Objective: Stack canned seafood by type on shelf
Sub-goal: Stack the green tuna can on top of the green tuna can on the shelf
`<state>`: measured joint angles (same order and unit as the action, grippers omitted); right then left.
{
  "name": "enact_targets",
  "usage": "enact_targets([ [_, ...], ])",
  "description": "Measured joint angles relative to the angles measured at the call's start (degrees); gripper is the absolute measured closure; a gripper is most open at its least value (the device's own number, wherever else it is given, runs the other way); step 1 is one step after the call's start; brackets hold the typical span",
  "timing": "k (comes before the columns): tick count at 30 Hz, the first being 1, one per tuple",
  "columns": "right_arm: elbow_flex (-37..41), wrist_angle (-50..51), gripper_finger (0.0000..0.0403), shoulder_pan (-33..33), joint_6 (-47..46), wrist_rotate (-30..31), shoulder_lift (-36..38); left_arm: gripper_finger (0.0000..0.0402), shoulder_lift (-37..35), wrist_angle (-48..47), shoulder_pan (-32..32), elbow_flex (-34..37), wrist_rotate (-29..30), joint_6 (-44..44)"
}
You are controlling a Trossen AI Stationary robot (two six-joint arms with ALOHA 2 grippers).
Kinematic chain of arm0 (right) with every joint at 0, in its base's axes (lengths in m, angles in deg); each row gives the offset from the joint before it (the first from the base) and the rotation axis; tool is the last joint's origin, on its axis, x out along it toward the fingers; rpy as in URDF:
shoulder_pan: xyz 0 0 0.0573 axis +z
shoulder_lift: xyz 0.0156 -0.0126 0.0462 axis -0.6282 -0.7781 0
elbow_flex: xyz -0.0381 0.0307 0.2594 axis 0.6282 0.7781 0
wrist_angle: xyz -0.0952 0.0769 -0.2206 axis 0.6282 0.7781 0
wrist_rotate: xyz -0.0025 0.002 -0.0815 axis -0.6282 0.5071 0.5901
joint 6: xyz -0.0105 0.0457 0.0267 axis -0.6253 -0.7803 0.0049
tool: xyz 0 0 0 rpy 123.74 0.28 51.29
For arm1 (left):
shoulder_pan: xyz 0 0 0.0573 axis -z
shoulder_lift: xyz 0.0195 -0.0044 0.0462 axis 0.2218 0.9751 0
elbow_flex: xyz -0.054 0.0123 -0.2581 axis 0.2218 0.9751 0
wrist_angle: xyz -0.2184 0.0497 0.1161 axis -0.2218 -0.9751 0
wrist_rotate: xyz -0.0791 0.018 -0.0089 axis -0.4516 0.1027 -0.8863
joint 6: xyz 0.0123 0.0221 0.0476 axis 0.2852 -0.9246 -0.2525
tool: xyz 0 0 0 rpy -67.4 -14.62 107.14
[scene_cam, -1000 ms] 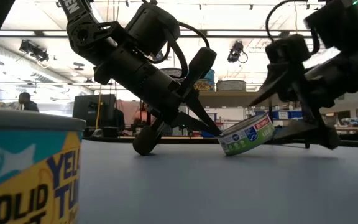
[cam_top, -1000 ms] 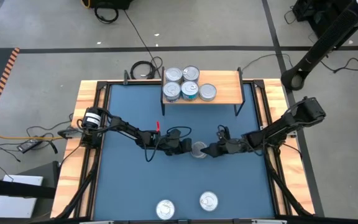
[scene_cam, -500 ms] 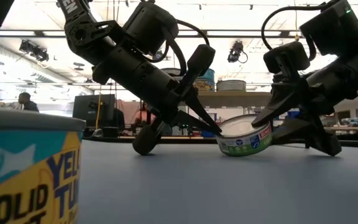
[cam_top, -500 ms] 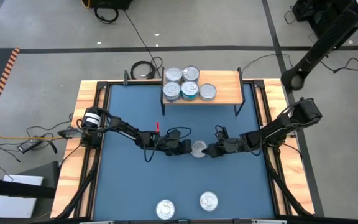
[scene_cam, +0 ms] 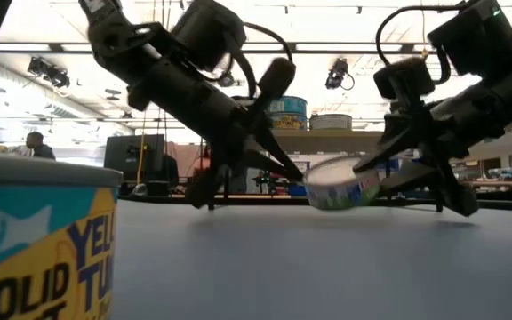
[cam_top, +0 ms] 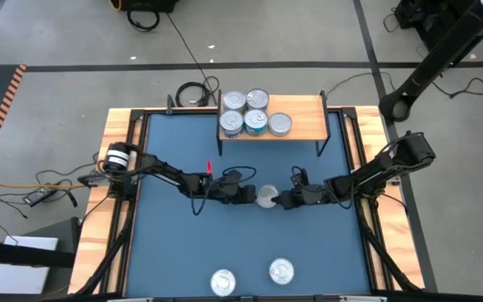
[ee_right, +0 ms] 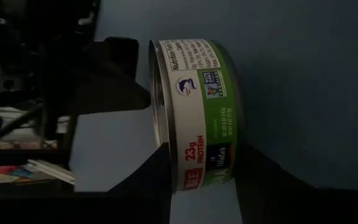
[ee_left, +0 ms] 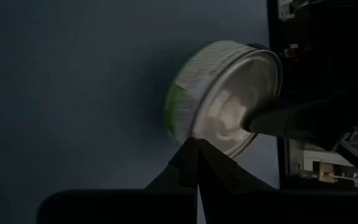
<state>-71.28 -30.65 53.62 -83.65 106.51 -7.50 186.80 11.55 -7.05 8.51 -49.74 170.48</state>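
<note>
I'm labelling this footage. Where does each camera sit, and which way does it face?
High: overhead, facing down; both arms, shelf, green-label can.
Low: table height, facing across; both arms flank the can.
Left wrist: past the shut left pincer at the can.
Right wrist: right pincer grips the can.
All share that can.

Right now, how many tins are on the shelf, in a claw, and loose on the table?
Silver-lidded round tins on light-wood shelf: 5
Green-labelled tin in right claw: 1
Loose tins on blue table: 2
Total: 8
</note>
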Motion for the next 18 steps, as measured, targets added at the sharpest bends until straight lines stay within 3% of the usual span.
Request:
enact_targets([
  [6,0.9,-0.4,0.0284,-0.7,-1.6,2.3,4.3,0.0398,-6.3,0.0,0.1,3.6,-0.4,0.1],
  [18,2.1,-3.4,0.0284,-5.2,-0.1,13.4,20.2,0.0398,-18.6,0.2,0.1,5.9,1.9,-7.0],
])
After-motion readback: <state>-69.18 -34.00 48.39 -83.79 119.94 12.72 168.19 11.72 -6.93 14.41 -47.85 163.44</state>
